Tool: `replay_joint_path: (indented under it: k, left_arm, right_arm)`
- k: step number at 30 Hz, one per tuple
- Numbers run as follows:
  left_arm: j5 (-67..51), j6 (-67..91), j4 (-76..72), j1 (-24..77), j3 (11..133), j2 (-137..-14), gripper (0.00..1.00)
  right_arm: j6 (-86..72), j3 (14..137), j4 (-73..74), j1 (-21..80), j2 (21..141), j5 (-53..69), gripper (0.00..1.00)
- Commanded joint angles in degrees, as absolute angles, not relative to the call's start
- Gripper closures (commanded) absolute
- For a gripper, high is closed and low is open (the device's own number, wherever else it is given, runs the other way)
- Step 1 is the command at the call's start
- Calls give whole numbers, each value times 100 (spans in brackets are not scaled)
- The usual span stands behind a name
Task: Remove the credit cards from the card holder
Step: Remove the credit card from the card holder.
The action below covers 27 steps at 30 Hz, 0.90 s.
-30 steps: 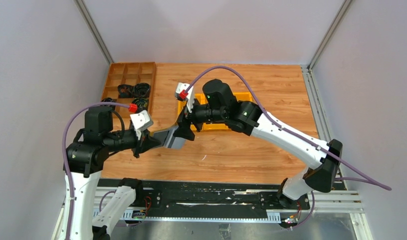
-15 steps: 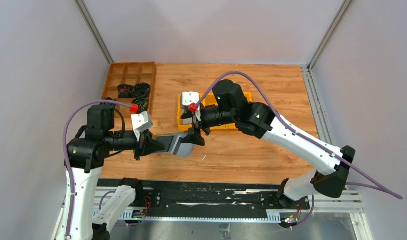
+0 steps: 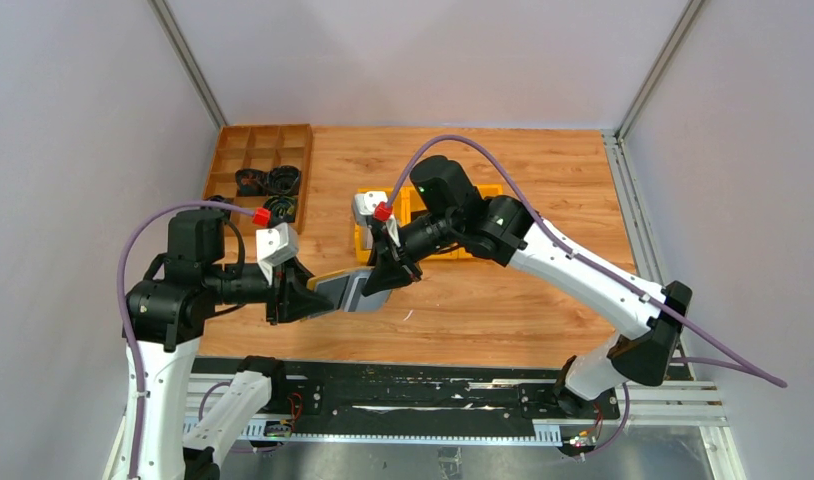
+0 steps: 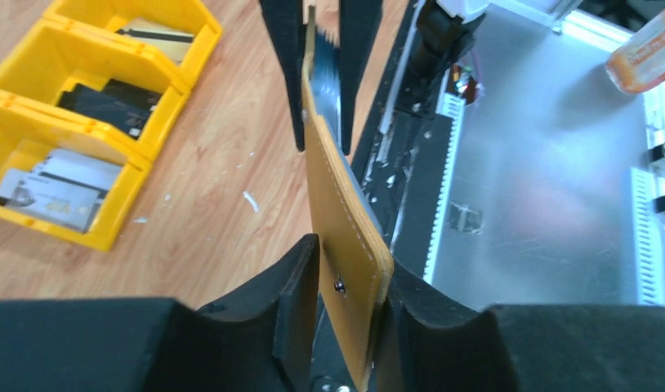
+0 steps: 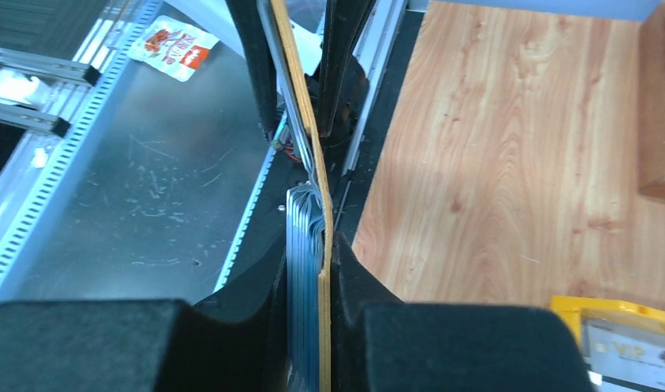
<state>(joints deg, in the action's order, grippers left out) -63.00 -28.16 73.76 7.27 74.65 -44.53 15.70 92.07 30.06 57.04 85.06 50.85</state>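
— Where was the card holder?

— In the air above the near part of the table, spanned between the two arms. The right gripper was pinched tight on its right end, mustard cover and grey layers together. The left gripper flanked the left end closely; whether it pressed, I couldn't tell.

— So how was the step best done?

— One end needed a firm clamp before the other let go. Then the cover needed spreading so the layers fanned out. Edge-on, pleats and cards looked alike, so only a stiff edge was worth picking. Some credit cards lay in the yellow bins just beyond, on the far side.
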Motion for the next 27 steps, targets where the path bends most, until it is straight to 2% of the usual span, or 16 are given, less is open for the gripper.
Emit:
replay_joint_path:
  k: [1, 8, 10, 14, 15, 17, 18, 20, 27]
  left_arm:
    - [-6717, -2513, 7338, 738, 7558, -4533, 62]
    - [-7055, -2432, 7337, 738, 7475, -4654, 64]
    - [-7088, -2409, 7339, 738, 7487, -4707, 69]
    - [-7256, -2277, 7330, 738, 7510, -4759, 87]
    - [-7292, -2284, 7334, 738, 7492, -4748, 91]
    - [-7312, -2287, 7338, 738, 7478, -4783, 100]
    - [-7251, -2260, 7348, 738, 7483, -4804, 100]
    - [-7060, -2210, 7354, 738, 7539, -4884, 100]
    - [-6131, -1934, 7353, 712, 7664, -5201, 100]
  right_arm:
    - [1280, 9312, 3050, 5586, 8498, 5772, 100]
    - [1253, 9058, 2949, 5556, 8299, 5848, 100]
    - [1254, 9021, 2926, 5555, 8264, 5993, 100]
    - [1306, 8845, 2814, 5527, 8139, 6085, 100]
    - [1263, 8817, 2743, 5502, 8131, 6143, 98]
    - [1087, 8793, 2578, 5405, 8115, 6205, 84]
    - [920, 8776, 2416, 5332, 8098, 6202, 76]
    - [394, 8665, 1952, 5132, 7980, 6042, 64]
    - [-1865, 7557, -704, 4755, 6855, 4147, 49]
